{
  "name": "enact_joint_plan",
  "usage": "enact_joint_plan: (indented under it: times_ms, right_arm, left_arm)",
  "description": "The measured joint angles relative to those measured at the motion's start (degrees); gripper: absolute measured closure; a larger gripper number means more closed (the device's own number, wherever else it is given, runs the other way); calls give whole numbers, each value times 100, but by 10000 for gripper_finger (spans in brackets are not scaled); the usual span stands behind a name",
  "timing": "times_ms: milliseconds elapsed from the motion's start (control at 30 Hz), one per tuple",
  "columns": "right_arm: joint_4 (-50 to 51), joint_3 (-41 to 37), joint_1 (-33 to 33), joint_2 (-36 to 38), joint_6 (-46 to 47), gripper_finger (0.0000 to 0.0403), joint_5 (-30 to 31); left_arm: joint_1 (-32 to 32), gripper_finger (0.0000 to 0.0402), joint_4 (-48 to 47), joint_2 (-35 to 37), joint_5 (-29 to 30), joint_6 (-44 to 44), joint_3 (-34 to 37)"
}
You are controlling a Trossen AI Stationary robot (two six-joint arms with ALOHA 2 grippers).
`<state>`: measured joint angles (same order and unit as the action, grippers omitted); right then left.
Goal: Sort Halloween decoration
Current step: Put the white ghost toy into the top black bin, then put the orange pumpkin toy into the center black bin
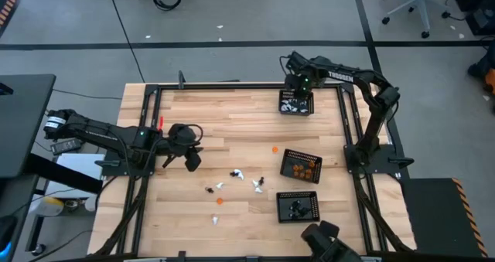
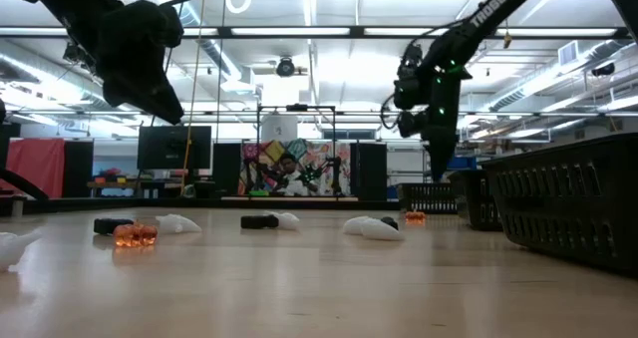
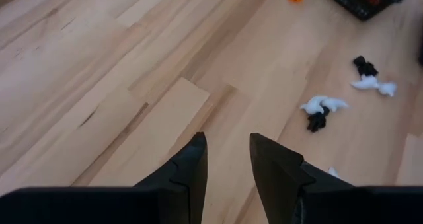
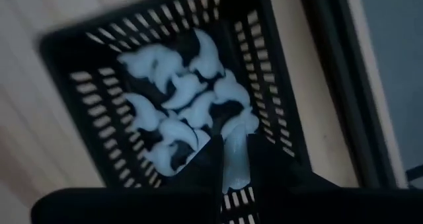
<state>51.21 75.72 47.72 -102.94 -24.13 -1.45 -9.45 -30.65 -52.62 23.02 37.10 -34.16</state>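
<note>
Loose Halloween decoration lies mid-table: white and black figures (image 1: 236, 173) (image 1: 259, 185) and orange ones (image 1: 274, 149) (image 1: 220, 201). Three black mesh trays hold sorted figures: white at the far side (image 1: 296, 102), orange (image 1: 300, 165) and black (image 1: 298, 206) at the right. My right gripper (image 4: 236, 151) hangs over the white tray (image 4: 79, 72), shut on a white figure (image 4: 236, 168). My left gripper (image 3: 228, 151) hovers open above bare wood at the left, left of the loose figures (image 3: 322, 108), with nothing between its fingers. My right gripper pinches a white figure (image 4: 235, 174) between its two fingers (image 4: 208, 168). The fingers point down from above. The figure is lifted clear, over the far right corner of the pile of white figures (image 4: 178, 98) inside the tray.
A black metal frame (image 1: 232, 85) borders the table's left, far and right sides. The wood between the left gripper and the loose figures is bare. In the low view the nearest tray wall (image 2: 568, 208) stands tall at the right.
</note>
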Motion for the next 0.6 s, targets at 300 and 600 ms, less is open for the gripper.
enact_joint_plan:
  times_ms: [300,600]
  right_arm:
    - [-521,-391,100,-2,189,324,-46]
    - [-431,-349,126,-2,525,264,-162]
  left_arm:
    - [0,278,150,0,114,428,1]
    - [0,278,212,0,134,423,-1]
